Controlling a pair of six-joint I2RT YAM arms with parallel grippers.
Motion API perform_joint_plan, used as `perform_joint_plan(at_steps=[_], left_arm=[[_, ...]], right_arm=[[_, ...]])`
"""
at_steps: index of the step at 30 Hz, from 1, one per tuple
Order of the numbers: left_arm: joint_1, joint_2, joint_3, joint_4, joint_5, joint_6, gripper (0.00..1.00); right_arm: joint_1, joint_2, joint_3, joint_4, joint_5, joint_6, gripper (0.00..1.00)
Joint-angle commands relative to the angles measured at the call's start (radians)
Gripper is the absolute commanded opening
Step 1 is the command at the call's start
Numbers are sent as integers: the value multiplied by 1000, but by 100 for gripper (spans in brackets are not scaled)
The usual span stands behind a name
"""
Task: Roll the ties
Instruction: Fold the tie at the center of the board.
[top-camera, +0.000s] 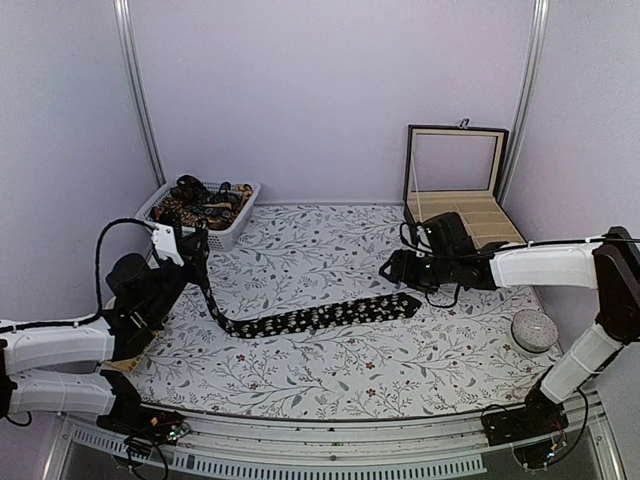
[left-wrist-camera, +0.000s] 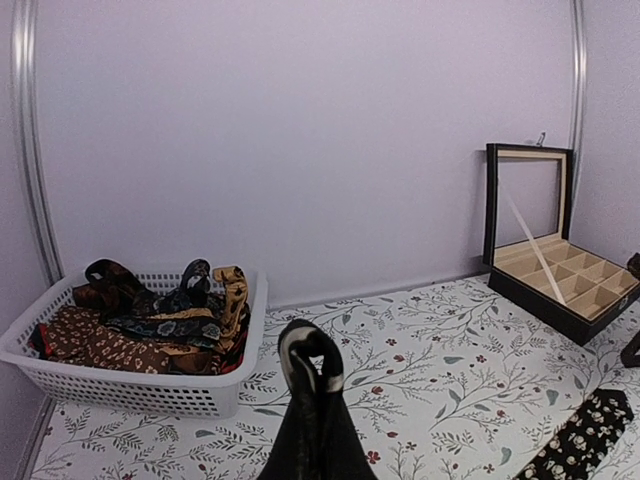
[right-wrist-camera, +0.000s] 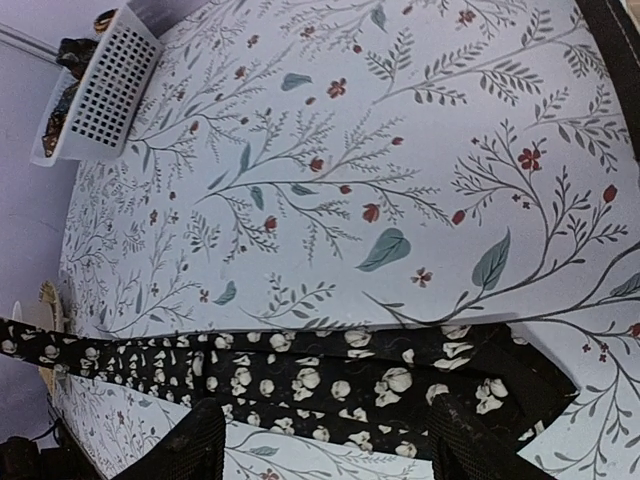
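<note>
1. We see a black tie (top-camera: 320, 315), speckled with pale blossoms, stretched across the flowered counter (top-camera: 300, 370), its wide end to the right.
2. Our left pincer (top-camera: 197, 250) is clenched on its raised narrow end. Our right pincer (right-wrist-camera: 330, 440) is released over the wide end, seemingly not touching.
3. Far left, a white basket (left-wrist-camera: 150, 395) holds crumpled ties (left-wrist-camera: 150, 325), brown-orange and dark.
4. Far right, a box (left-wrist-camera: 548, 310) stands open, its lid (left-wrist-camera: 528, 150) upright, with tan compartments (left-wrist-camera: 565, 275) inside.

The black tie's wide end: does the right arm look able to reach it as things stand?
Probably yes. The right gripper is open just above the wide end of the black tie, which lies flat on the tablecloth with nothing between them. The left gripper holds only the far narrow end.
</note>
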Motion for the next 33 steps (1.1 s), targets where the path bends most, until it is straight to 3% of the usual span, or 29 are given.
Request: perform_joint_plan(at_steps=[1,9,16,20,26,33], left_arm=[[21,19,5,14,-11,-13,0],[35,53,-46,104,-12,-16,0],[41,127,-38,151,14,-17,0],[40,190,-26,207,28,-36,0],[36,336,48,214,16,-132,0],[18,497,117,85,-187,-273,3]], right_arm=[[-69,157,-8,90,-180,7,69],[-129,315,20,79,-253,39,69],[-221,312,-32,-48,-190,98,79],[-314,206,-144,-65,-164,156,80],[-420,-81,-246,-166,-52,185,84],[-430,-261,-202,-270,4,153,86]])
